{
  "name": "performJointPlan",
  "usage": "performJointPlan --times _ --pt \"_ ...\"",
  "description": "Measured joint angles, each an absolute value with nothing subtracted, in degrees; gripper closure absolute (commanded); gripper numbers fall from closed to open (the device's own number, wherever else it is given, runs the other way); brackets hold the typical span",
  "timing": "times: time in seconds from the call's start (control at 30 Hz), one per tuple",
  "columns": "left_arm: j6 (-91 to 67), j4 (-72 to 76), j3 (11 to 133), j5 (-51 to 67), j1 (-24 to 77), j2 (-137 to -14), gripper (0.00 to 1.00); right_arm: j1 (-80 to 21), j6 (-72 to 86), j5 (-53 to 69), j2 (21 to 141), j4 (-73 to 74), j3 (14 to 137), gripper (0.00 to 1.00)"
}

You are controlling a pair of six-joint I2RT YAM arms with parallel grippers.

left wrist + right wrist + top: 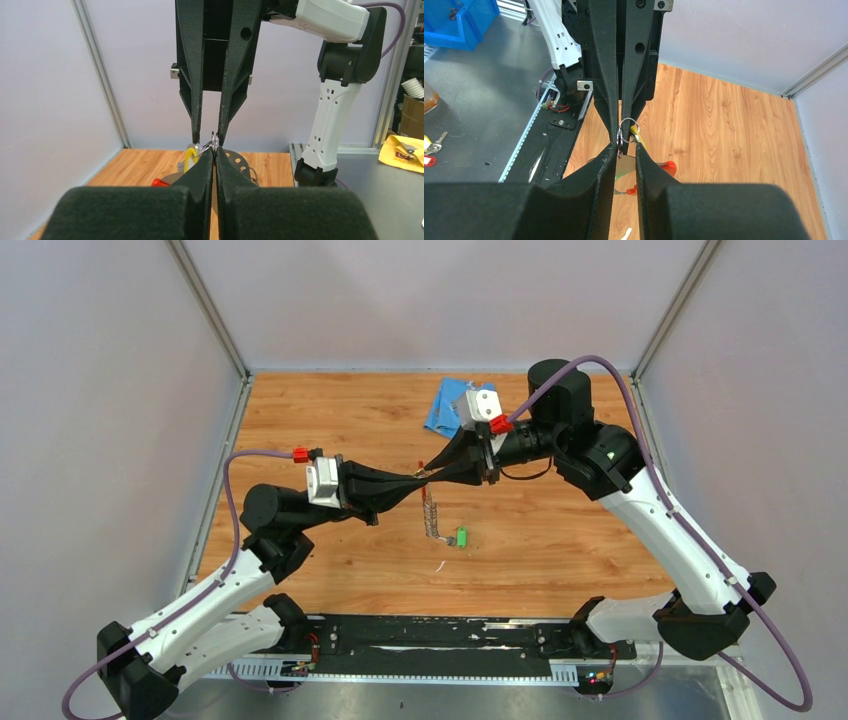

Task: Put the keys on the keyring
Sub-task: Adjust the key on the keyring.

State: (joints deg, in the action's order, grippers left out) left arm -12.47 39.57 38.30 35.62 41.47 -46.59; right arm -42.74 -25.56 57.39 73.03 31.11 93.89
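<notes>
My left gripper [416, 479] and right gripper [430, 475] meet tip to tip above the table's middle. In the left wrist view my left gripper [215, 151] is shut on a small silver split ring [215, 140]. The yellow key [190, 156] hangs from that ring. My right gripper [627, 148] is a little open, its fingertips on either side of the ring [626, 131], beside the yellow key [638, 137]. The keyring [432, 515], silvery with a red strip [668, 167], hangs below the grippers. The green key [462, 536] is by its lower end; I cannot tell if it is attached.
A folded blue cloth [446, 406] lies at the back of the wooden table [560, 560], behind the right wrist. A small white scrap [438, 566] lies on the wood in front of the keys. Grey walls close in the left, back and right sides.
</notes>
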Motion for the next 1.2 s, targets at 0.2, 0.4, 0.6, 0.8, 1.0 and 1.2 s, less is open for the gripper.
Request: performJointPlan --times 0.2,0.4,0.6,0.8,1.0,1.2 --pt "-12.12 38.92 38.3 35.03 41.47 -46.59 1.0 -42.76 -25.47 56.47 73.03 31.44 93.89 0.99" --pt "-11.09 38.09 38.3 33.89 41.45 -46.81 0.99 -42.76 -25.41 54.22 73.03 32.08 93.89 1.0" --pt "-9.69 36.93 38.3 33.23 41.45 -46.98 0.71 -42.74 -25.04 51.11 73.03 32.86 93.89 0.99" --pt "-7.55 33.63 38.24 33.23 41.45 -45.32 0.61 -42.41 -23.03 49.45 72.44 32.42 92.53 1.0" --pt "-2.72 29.69 35.59 34.09 41.32 -39.83 0.61 -39.99 -19.49 50.11 69.58 30.04 88.03 0.99" --pt "3.46 26.02 33.98 34.7 41.06 -36.69 0.6 -38.22 -17.08 53.32 68.07 28.49 86.46 1.0"
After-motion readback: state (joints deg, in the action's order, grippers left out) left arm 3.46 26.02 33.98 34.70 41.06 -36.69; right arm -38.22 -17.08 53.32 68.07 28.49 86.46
